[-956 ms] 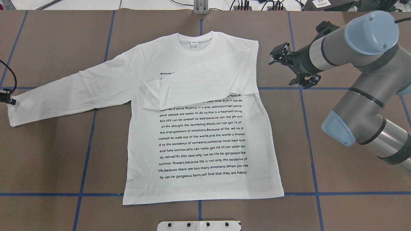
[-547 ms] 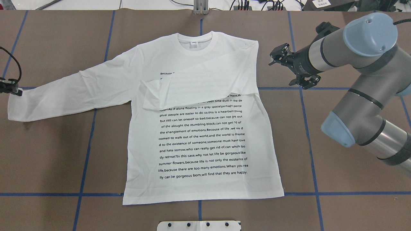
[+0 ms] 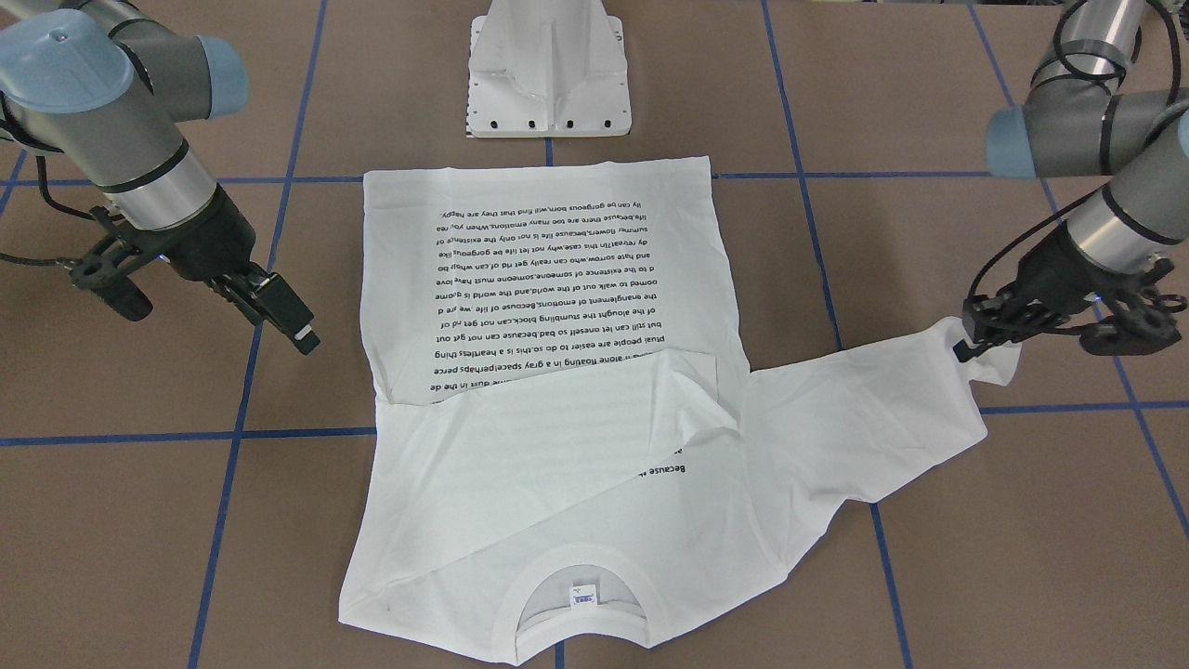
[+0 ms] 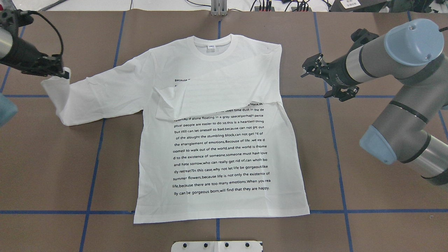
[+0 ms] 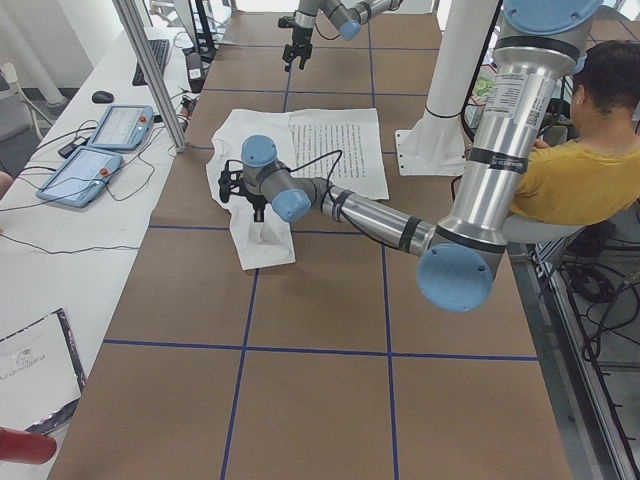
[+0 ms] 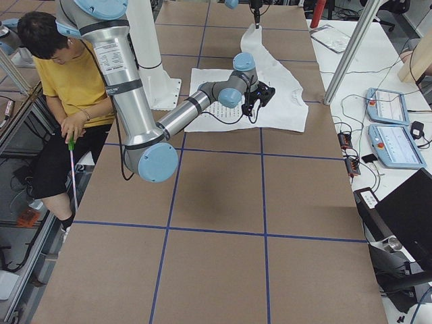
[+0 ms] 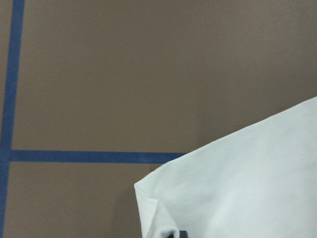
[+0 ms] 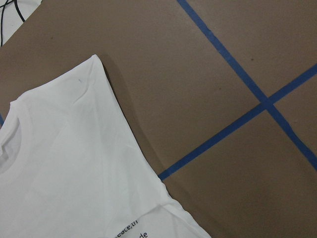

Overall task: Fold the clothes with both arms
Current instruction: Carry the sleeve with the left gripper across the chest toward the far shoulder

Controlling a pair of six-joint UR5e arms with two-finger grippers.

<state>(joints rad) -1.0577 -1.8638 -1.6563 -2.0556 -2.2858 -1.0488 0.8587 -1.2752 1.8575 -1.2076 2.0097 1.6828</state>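
- Broadly, the fold is at an early stage: the white T-shirt (image 4: pixel 220 154) lies flat and print-up on the bench (image 4: pixel 52 168), with its collar on the side away from the robot.
- Done: the right sleeve (image 4: pixel 217 94) is laid across the chest and covers the upper text lines.
- In hand: the left pincer (image 4: pixel 61 71) is closed on the cuff of the left sleeve (image 4: pixel 101 94). The cuff end is raised off the bench, and the rest of the sleeve stretches out sideways.
- Idle: the right pincer (image 4: pixel 323 84) has its fingers spread wide and grips nothing. It hangs near the shirt's right shoulder, clear of the cloth.
- Left to do, by judgement: bring the left sleeve across the chest, then fold the body, whose sides and hem are not yet folded.
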